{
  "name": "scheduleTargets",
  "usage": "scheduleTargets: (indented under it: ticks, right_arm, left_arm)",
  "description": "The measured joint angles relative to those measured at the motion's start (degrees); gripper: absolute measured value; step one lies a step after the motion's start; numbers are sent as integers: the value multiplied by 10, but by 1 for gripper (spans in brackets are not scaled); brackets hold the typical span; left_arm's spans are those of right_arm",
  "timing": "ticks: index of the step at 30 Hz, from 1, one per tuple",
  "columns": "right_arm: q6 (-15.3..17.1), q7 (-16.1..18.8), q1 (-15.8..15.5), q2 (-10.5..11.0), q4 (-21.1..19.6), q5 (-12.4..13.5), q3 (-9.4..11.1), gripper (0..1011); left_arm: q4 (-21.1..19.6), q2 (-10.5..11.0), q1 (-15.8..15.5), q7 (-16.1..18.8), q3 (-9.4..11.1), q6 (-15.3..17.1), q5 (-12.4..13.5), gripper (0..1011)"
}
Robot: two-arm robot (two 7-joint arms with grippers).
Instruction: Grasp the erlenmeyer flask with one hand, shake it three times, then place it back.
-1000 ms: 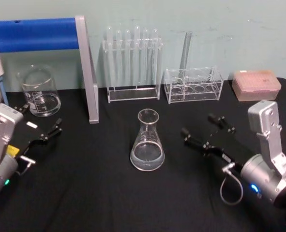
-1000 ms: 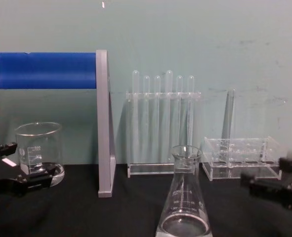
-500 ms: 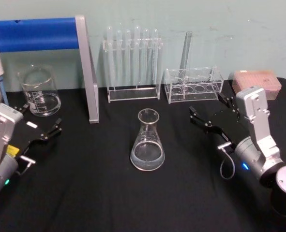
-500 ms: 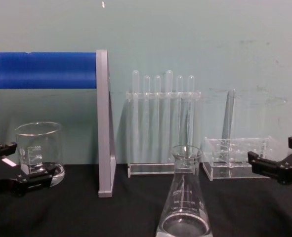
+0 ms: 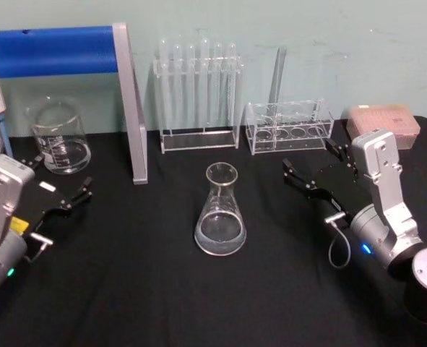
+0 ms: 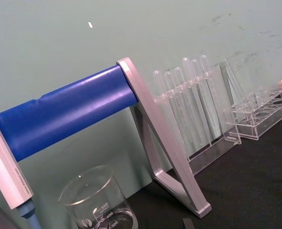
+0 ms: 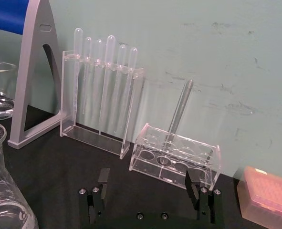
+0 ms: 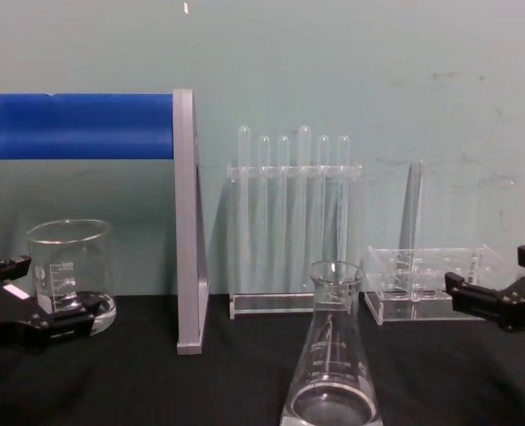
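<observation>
- The erlenmeyer flask (image 5: 220,213) is standing upright at table centre, untouched.
- The right gripper (image 5: 316,168) is hovering at its 3 o'clock, fingers spread; it should close on the neck.
- The left gripper (image 5: 60,186) is resting spread at 9 o'clock.

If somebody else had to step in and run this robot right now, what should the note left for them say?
Right gripper: open, empty, off the table to the right of the erlenmeyer flask, apart from it.
Left gripper: open, empty, parked at the left near the beaker.
Flask: upright on the black table, mid-front, untouched.
Done: nothing yet.
Left: grasp the flask, shake three times, set it back.
</observation>
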Motion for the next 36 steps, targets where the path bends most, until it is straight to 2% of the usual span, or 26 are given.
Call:
scheduleTargets:
  ticks: [36]
  right_arm:
    - [1, 1, -3, 1, -4, 3, 1, 1000]
  left_arm:
    - [0, 0, 0, 0, 0, 0, 0, 1001]
